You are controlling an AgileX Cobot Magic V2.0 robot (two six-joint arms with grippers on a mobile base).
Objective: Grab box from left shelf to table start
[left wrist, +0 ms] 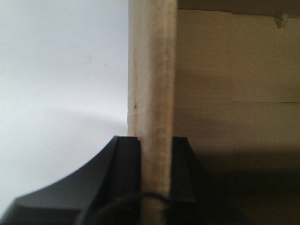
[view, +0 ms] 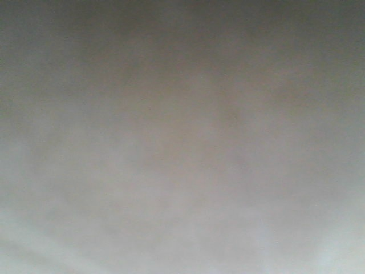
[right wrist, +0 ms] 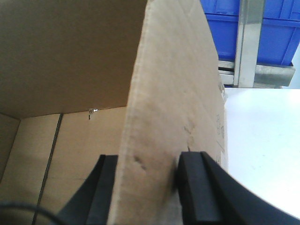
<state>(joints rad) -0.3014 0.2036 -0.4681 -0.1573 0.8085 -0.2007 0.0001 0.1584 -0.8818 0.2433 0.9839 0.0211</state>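
Blue plastic bins (right wrist: 277, 37) behind a silver metal upright (right wrist: 248, 42), beyond a bright, evenly lit white surface (right wrist: 267, 150)

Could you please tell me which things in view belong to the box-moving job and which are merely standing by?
Job: the box; left gripper and right gripper, each shut on a box wall; white surface, perhaps the table.
Standing by: blue bins; metal upright.

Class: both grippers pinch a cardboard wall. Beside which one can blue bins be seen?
The right gripper: blue bins stand beyond its wall of the box. The left gripper view shows only cardboard and a pale surface.
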